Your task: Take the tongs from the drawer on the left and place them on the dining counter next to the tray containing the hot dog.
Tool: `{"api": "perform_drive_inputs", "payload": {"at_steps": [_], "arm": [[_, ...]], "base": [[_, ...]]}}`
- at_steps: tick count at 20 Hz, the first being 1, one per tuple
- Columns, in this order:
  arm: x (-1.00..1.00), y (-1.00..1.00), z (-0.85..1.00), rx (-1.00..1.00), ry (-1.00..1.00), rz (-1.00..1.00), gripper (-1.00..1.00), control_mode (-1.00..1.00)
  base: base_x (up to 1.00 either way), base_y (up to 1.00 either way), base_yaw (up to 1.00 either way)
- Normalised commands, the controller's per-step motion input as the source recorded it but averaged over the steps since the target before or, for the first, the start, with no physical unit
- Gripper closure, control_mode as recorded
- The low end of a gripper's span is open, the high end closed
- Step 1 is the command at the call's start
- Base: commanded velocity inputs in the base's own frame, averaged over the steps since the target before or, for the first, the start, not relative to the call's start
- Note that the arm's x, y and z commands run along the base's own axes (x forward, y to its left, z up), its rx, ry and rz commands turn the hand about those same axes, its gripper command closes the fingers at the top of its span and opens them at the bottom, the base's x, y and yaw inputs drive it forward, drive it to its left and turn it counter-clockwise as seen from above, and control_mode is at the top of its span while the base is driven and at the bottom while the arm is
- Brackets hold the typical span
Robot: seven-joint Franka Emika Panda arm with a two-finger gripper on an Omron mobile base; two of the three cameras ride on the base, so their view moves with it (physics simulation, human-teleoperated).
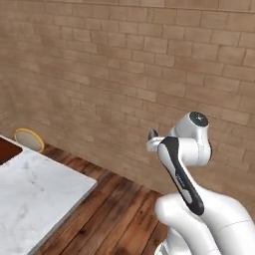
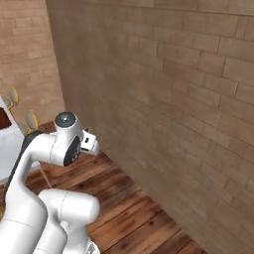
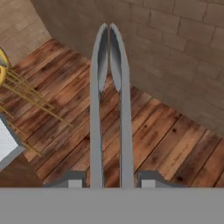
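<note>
The long grey metal tongs (image 3: 109,105) sit in the two-finger gripper (image 3: 111,183) of the white arm: in the hand view the two slim blades run up between the small dark finger tips, which press against them from either side, so the jaws are closed on the handle end and the tips of the tongs point out over the reddish-brown plank floor (image 3: 148,131) toward the tan brick wall (image 3: 183,52). Judging from this, the fetching part of the job is done and the carrying part is under way. The large white marble dining counter with grey veining (image 1: 35,194) lies at the near left of the left base view, well apart from the arm, whose wrist is raised over bare floor to the right of it. At the far left edge of that slab a corner of a flat dark-brown tray (image 1: 7,149) shows; whether the hot dog is on it cannot be told, since most of the tray is cut off by the picture edge. A stool with a round yellow-rimmed pale seat and thin legs (image 1: 29,139) stands just beyond the counter's far corner. What remains, as I read it, is to swing or drive left to the counter and lay the tongs on the marble beside the tray.
</note>
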Motion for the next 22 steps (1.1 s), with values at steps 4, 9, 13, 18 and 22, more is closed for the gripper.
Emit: {"api": "perform_drive_inputs", "payload": {"at_steps": [4, 9, 13, 18, 22], "arm": [[0.00, 0.00, 0.00, 0.00, 0.00, 0.00, 1.00, 1.00], [0.00, 0.00, 0.00, 0.00, 0.00, 0.00, 1.00, 1.00], [0.00, 0.00, 0.00, 0.00, 0.00, 0.00, 1.00, 1.00], [0.00, 0.00, 0.00, 0.00, 0.00, 0.00, 1.00, 1.00], [0.00, 0.00, 0.00, 0.00, 0.00, 0.00, 1.00, 1.00]], "base": [[0.54, -0.32, 0.73], [0.73, -0.44, 0.65], [0.80, -0.52, 0.61], [0.89, -0.59, 0.57], [0.88, -0.70, 0.53]]}}
